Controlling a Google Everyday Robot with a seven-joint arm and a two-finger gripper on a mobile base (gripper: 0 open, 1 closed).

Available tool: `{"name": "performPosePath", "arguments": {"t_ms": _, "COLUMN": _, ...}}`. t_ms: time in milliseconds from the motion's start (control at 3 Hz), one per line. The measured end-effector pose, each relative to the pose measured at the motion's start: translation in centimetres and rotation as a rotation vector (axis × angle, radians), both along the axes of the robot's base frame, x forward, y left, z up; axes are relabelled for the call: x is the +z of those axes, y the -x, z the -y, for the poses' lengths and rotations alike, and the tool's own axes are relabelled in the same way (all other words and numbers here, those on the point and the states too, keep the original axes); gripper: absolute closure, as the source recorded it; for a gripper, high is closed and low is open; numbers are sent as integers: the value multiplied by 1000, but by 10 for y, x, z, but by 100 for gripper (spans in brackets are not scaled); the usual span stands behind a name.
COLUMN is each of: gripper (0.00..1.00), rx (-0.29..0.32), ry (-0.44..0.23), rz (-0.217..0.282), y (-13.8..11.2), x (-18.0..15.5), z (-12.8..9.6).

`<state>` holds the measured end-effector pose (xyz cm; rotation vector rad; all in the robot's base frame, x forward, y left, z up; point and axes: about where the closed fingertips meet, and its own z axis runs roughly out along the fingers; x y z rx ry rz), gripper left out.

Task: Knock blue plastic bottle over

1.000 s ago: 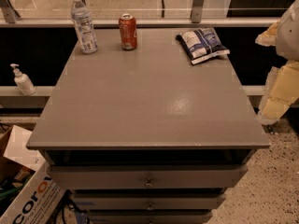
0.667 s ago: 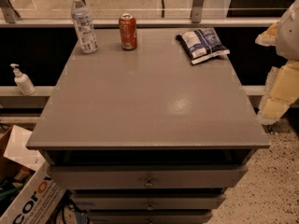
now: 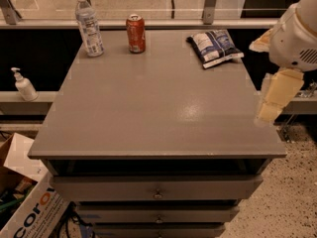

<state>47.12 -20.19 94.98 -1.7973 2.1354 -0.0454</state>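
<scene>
Tool: the tool [image 3: 273,97] hangs at the right edge of the view, beside the right rim of the tabletop [image 3: 158,118] and off its surface, below a rounded white arm housing [image 3: 297,33].
Tool state: it is spread fully open; only pale cream parts pointing downward show.
Tool contact: it holds nothing and touches nothing on the tabletop.
Blue plastic bottle: the blue plastic bottle [image 3: 89,26] stands at the far left corner of the tabletop, well apart from the tool.
Bottle axis: long axis vertical, white cap up, base on the tabletop, leaning a touch to the left in this view.
Neighbour: a red soda can [image 3: 135,33] stands upright just to the right of the bottle, near it but not touching.
Snack bag: a blue-and-white snack bag [image 3: 214,47] lies flat toward the far right corner.
Cut off: the arm housing runs out of view at the top right, so the rest of the arm is hidden.
Hard to make out: the print on the bottle's label is unreadable.
Off the tabletop: a white pump bottle [image 3: 23,85] sits on a ledge to the left, and a cardboard box [image 3: 29,207] is cut off at the lower left.
Below: drawers [image 3: 157,190] sit under the tabletop.
</scene>
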Motion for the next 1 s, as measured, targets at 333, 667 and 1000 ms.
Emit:
{"name": "performPosePath", "arguments": {"t_ms": 333, "gripper": 0, "rx": 70, "ry": -75, "rz": 24, "y": -26, "x": -26, "z": -19}}
{"name": "performPosePath", "arguments": {"t_ms": 667, "gripper": 0, "rx": 142, "ry": -161, "rz": 41, "y": -42, "x": -50, "z": -50}}
{"name": "performPosePath", "arguments": {"t_ms": 1000, "gripper": 0, "rx": 142, "ry": -160, "rz": 40, "y": -42, "x": -50, "z": -50}}
